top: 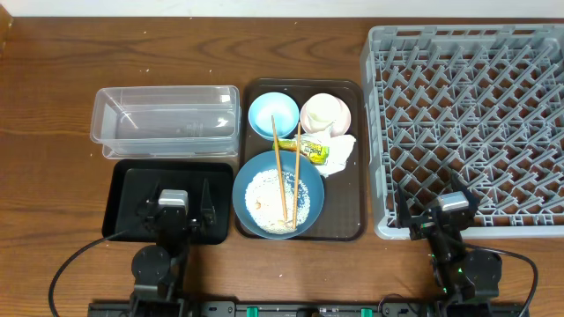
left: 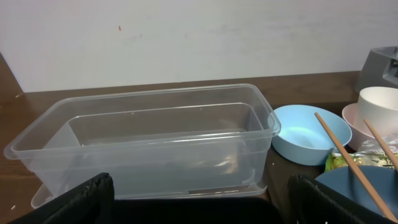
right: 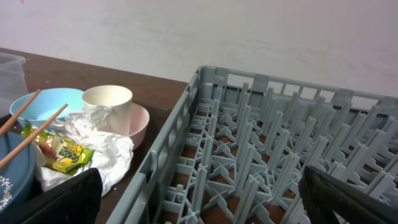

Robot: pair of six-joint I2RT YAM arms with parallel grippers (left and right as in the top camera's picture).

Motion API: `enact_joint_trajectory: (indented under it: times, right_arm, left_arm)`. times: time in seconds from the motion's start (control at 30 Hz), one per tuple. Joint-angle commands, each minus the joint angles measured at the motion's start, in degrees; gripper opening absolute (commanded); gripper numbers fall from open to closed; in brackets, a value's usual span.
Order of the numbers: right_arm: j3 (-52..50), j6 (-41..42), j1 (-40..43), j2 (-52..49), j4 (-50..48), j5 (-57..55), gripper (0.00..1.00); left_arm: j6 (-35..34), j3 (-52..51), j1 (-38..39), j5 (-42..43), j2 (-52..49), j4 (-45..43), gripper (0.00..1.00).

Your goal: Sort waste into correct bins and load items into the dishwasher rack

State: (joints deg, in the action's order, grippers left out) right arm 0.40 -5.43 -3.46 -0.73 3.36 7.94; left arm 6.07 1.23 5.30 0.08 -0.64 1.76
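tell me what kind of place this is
Probably a lab bench staged as a dish-clearing station, not a real kitchen: a wooden table by a plain white wall holds a grey dishwasher rack, a brown serving tray with a rice-littered blue bowl, plus a clear tub and black tray, likely bins.

1. Three bowls: one big dark blue bowl (top: 240, 195), one small light blue bowl (top: 263, 109), one small pink bowl (right: 140, 122).
2. One white cup (top: 321, 113).
3. Two wooden chopsticks (top: 279, 167).
4. One white paper napkin (top: 343, 151).
5. One yellow-green wrapper (top: 314, 152).
6. One clear tub (top: 167, 123).
7. One black tray (top: 129, 188).
8. One brown tray (top: 351, 204).
9. One grey rack (top: 467, 114).
10. Rice bits (top: 264, 198): too many to count.
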Motion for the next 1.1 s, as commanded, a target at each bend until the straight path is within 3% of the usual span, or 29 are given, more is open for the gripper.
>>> enact_joint_trajectory:
  times: [0.0, 0.97, 1.07]
  right_arm:
    - [-0.1, 0.7, -0.3, 0.0, 0.2, 0.0, 0.99]
    - [-0.1, 0.7, -0.3, 0.0, 0.2, 0.0, 0.99]
    - [-0.1, 0.7, -0.3, 0.0, 0.2, 0.0, 0.99]
  left_arm:
    - [0.6, -1.0, -0.3, -0.1, -0.1, 2.4, 0.91]
    - [0.5, -1.0, -0.3, 0.0, -0.1, 2.1, 0.91]
    - [0.5, -0.8, -0.3, 3.2, -0.1, 1.9, 0.91]
